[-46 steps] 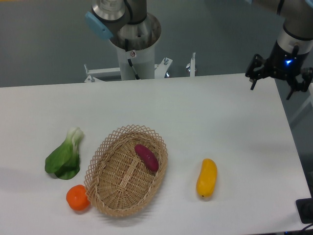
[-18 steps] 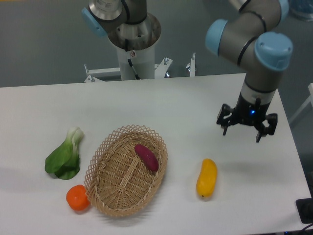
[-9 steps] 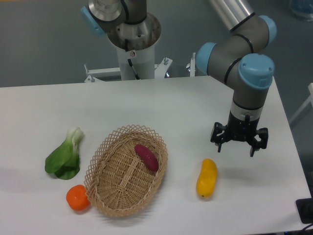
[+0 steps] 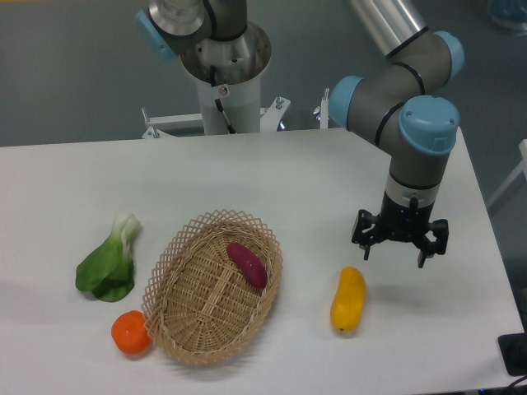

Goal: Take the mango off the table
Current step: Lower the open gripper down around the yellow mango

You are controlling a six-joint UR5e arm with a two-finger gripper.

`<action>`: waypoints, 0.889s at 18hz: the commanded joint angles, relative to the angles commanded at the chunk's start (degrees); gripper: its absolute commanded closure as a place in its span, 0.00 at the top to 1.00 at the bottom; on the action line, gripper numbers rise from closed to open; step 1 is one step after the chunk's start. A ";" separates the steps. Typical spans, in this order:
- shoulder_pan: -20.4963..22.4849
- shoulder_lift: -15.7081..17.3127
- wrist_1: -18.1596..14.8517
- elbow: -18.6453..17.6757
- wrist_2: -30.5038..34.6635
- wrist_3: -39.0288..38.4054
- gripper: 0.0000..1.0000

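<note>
The mango [image 4: 348, 299] is a smooth yellow-orange fruit lying on the white table [image 4: 313, 181], right of the basket near the front edge. My gripper [image 4: 398, 245] hangs open and empty above the table, up and to the right of the mango. Its fingers [image 4: 363, 242] are spread wide and point down. Nothing touches the mango.
A wicker basket [image 4: 212, 285] left of the mango holds a purple sweet potato [image 4: 246, 263]. A round orange fruit [image 4: 131, 332] and a green bok choy [image 4: 109, 261] lie to the basket's left. The robot base [image 4: 224, 74] stands behind the table.
The arm has swung in from the table's far right corner and come down toward the mango. In the last half second it only edged slightly left and lower. The mango has not moved.
</note>
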 joint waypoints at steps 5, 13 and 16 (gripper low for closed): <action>-2.89 -3.42 2.11 0.44 0.00 0.18 1.00; -3.87 -4.39 3.60 -1.41 0.18 0.26 1.00; -4.31 -5.36 3.69 -1.41 0.26 0.44 1.00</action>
